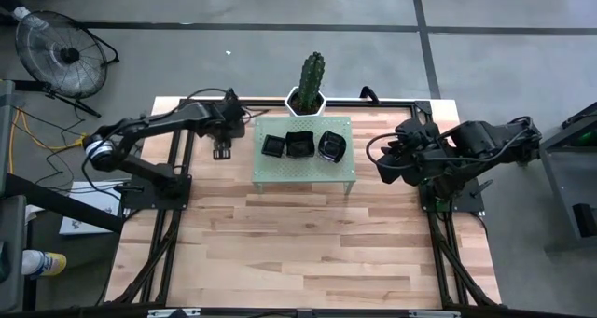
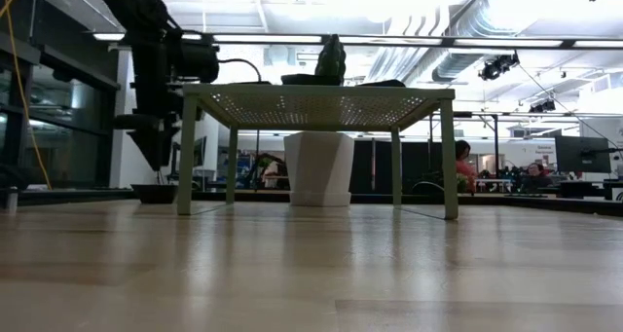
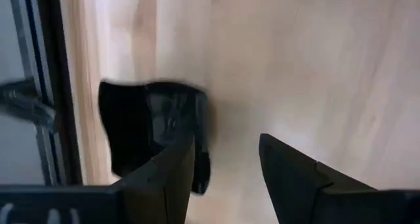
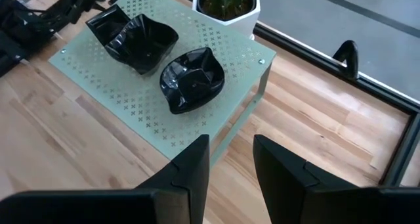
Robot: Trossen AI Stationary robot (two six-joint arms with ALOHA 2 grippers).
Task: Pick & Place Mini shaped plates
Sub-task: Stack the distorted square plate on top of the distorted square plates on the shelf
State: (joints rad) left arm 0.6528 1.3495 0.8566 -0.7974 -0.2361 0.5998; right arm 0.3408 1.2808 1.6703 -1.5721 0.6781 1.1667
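The left claw hangs low over the wooden counter, just left of the pale green perforated stand, with its fingers apart and nothing held between them. One mini shaped plate — a glossy black dish lying on the counter near its left-hand frame rail — sits directly under and slightly to one side of this claw: in the left wrist view one finger overlaps the dish's rim while the other finger stands over bare wood, so the rim appears to lie between the jaws, though whether there is contact cannot be told. In the low view the same dish rests flat on the counter below the left arm. Three further plates stand in a row on top of the stand — a squarish one, a middle one and a rounder, wavy-edged one. The right claw, fingers apart and empty, waits at the right side of the counter, facing the stand and well apart from its nearest dish. The left arm is therefore the nearer to the plate on the counter; a potted cactus stands at the far edge.
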